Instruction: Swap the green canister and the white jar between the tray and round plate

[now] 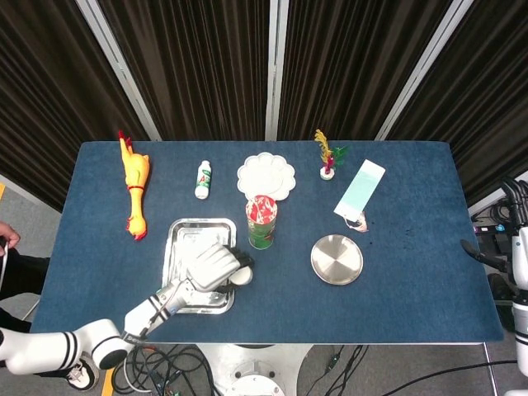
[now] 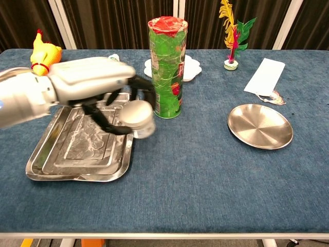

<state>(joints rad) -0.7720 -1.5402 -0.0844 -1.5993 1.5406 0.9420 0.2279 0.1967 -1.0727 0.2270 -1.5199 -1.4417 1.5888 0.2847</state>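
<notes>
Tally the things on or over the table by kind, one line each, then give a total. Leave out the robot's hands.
Metal trays and plates: 2, tray, round plate
Canisters, jars, bottles: 3, green canister, white jar, small bottle
White scalloped dish: 1
Rubber chicken: 1
Feather shuttlecock: 1
Card packet: 1
Total: 9

Lab test bay: black curtains (image 1: 198,66), blue-clothed table (image 1: 412,214), floor cables (image 1: 165,363).

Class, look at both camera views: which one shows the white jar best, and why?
The chest view. There the white jar appears large and side-on, its lid and body visible, gripped by the left hand just past the tray. The head view shows only a small white patch of the jar poking out beside the hand.
</notes>
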